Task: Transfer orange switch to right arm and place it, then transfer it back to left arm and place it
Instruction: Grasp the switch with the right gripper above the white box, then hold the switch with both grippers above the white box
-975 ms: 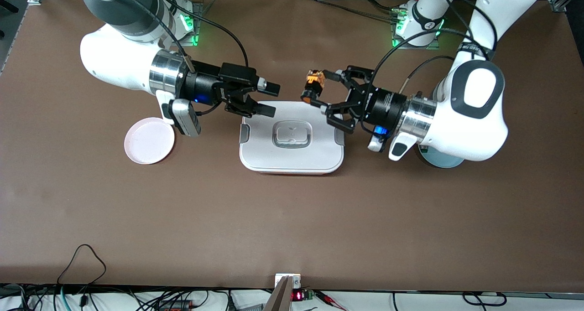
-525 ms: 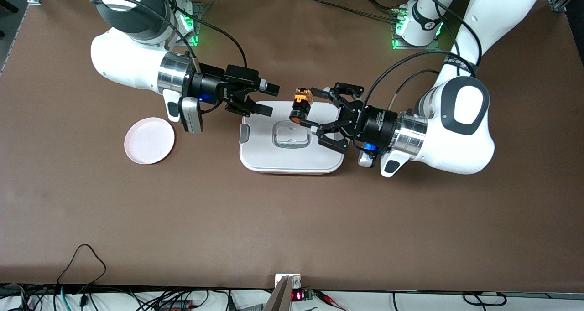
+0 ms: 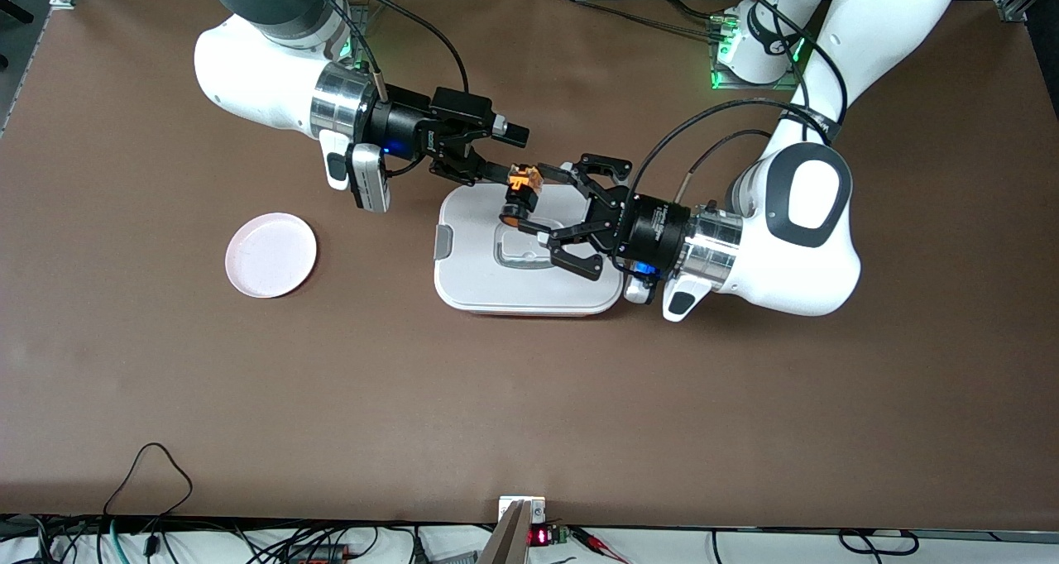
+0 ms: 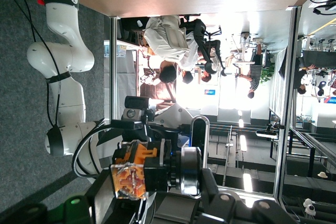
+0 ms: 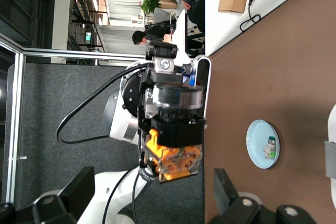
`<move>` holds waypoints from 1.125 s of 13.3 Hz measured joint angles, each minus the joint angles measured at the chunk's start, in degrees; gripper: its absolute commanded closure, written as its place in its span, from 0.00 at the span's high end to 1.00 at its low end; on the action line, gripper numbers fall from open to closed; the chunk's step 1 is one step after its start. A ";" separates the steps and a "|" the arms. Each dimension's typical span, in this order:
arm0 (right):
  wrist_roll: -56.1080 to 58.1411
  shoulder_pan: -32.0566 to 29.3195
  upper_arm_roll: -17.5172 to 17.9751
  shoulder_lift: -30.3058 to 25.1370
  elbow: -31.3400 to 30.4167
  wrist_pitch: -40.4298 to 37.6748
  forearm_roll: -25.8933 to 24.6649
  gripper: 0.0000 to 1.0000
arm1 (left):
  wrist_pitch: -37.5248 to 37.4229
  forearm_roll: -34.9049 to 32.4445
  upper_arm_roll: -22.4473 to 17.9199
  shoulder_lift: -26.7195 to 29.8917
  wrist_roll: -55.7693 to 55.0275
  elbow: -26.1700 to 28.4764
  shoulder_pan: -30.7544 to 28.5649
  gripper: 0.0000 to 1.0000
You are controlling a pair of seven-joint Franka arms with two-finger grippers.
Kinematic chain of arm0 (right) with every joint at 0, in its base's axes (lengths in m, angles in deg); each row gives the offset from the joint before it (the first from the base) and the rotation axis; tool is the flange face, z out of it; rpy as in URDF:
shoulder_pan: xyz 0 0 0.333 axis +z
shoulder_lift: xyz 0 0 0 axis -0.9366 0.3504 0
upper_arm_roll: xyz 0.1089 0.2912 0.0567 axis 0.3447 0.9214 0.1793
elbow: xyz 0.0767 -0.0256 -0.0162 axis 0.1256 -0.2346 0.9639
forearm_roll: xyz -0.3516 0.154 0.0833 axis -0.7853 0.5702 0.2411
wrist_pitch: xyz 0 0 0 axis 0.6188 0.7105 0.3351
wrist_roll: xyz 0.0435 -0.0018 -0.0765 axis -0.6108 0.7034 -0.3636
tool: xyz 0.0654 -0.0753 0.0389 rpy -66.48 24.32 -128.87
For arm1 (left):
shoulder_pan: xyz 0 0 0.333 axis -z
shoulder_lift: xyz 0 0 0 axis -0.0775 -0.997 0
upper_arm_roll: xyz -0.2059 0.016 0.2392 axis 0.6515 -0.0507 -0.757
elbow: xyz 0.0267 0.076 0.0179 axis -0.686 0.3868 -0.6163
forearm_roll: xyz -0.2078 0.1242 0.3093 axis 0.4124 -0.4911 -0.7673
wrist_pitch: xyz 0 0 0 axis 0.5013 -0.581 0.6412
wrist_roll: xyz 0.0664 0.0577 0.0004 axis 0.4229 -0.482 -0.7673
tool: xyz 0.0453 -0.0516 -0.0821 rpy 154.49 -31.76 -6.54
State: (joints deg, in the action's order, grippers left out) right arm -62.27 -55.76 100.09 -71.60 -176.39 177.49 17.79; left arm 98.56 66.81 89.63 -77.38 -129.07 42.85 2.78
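Left end effector [image 3: 532, 209]: clenched on the orange switch [image 3: 519, 193], held in the air over the box.
Orange switch: black body with orange end — gripped between the left fingers, its orange part just beside the right fingertips.
Right end effector [image 3: 503, 152]: fingers spread wide, grasping nothing — poised over the box edge nearest the robot bases.
Box [image 3: 529, 283]: white, lidded, resting mid-bench beneath both end effectors.
Pink plate [image 3: 270, 255]: on the bench toward the right arm's end.
Blue plate [image 5: 262, 144]: seen from the right wrist, carrying a small white-and-green part [image 5: 270, 147].
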 measured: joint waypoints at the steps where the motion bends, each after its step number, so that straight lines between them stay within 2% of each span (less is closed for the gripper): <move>1: 0.01 -0.10 0.00 0.00 -0.14 0.23 0.03 0.97 | 0.01 0.00 -0.09 0.00 -0.06 -0.06 0.03 0.00; 5: 0.45 -0.79 -0.01 0.15 -0.48 0.97 0.87 0.94 | 0.01 0.00 -0.32 -0.01 -0.29 -0.13 0.04 0.00; 10: 2.78 -0.62 1.89 1.03 -0.46 6.67 6.34 0.93 | 0.01 0.00 -0.40 -0.01 -0.41 -0.15 0.04 0.00; 15: 3.12 1.33 2.42 1.78 1.02 10.57 9.29 0.90 | 0.04 0.00 -0.42 -0.16 -0.43 -0.55 0.05 0.00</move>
State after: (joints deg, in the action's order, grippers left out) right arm -59.15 -54.44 102.51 -69.82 -175.37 188.06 27.08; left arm 98.60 66.81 89.21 -77.54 -129.50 42.30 2.83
